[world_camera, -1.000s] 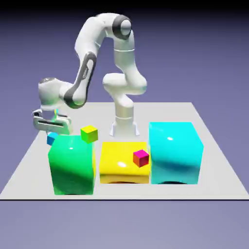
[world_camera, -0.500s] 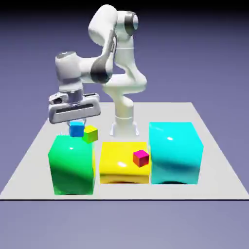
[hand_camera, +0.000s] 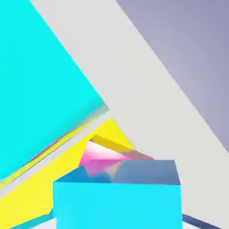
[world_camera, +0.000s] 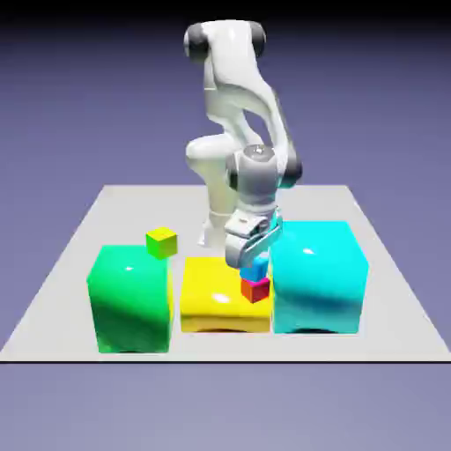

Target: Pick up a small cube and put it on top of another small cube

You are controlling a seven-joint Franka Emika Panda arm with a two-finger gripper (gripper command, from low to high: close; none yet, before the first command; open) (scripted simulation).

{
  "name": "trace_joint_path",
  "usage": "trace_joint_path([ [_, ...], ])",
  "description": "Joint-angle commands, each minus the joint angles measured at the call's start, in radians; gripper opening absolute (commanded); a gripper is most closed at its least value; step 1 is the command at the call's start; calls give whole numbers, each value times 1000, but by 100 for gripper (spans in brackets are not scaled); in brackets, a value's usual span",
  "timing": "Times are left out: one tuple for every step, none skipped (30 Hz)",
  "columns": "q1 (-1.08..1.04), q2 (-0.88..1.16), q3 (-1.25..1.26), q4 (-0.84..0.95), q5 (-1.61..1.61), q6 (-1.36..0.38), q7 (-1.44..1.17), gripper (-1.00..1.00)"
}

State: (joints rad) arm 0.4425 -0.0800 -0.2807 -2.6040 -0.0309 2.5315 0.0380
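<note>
The small cube, blue-sided, rests on another small cube with red sides, which stands on the yellow block close to the cyan block. My gripper hangs right over the pair with its fingers down around the blue cube. In the hand view the blue cube fills the bottom edge between the fingers. Just beyond it the pink top of the red-sided cube peeks out. How the jaws stand does not show.
A big cyan block stands at the exterior view's right of the yellow one, a big green block at its left. A small yellow-green cube sits on top of the green block. The grey table carries them all.
The arm has swung from above the green block to the exterior view's right, carrying the blue cube. It has come down over the yellow block, and the blue cube now sits on the red-sided cube.
</note>
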Motion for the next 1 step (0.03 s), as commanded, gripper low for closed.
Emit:
trace_joint_path([
  [-1, -32, 1, 12, -10, -43, 8, 100],
])
